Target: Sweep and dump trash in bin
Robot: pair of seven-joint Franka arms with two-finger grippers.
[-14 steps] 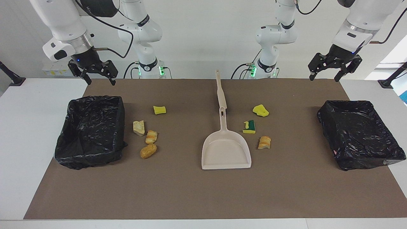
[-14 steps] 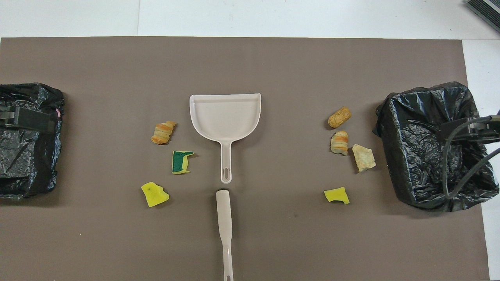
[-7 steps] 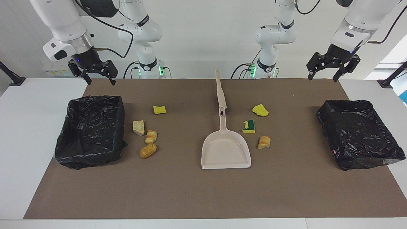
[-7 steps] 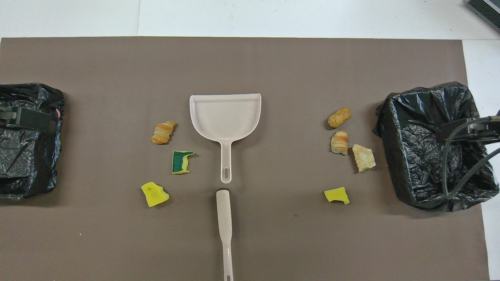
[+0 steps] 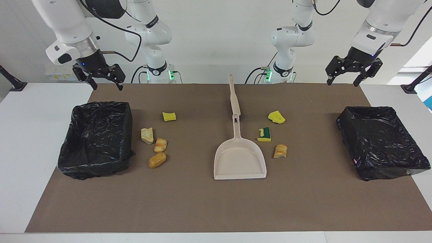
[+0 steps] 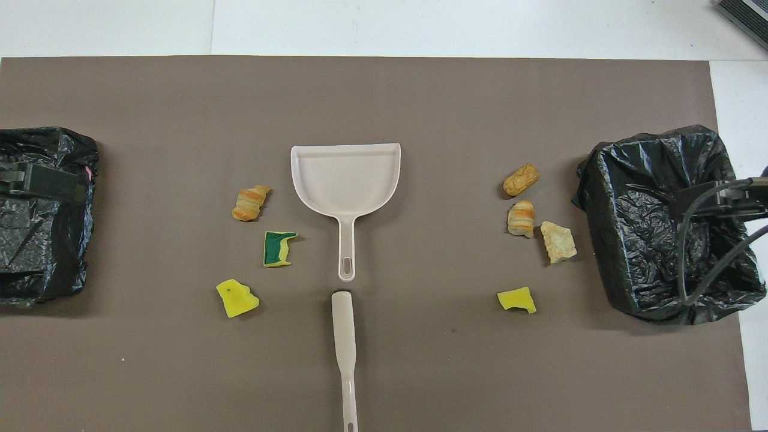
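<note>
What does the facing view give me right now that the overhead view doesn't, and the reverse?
Only the facing view shows both grippers clearly: the left end effector and right end effector hang open high above the bins, holding nothing.

Only the overhead view looks straight down into the dustpan, showing it empty, and shows clearly the gap between its handle and the brush handle.

Both show seven scraps on the mat, four toward the right arm's bin, three toward the left arm's bin; no scrap shows in either.
</note>
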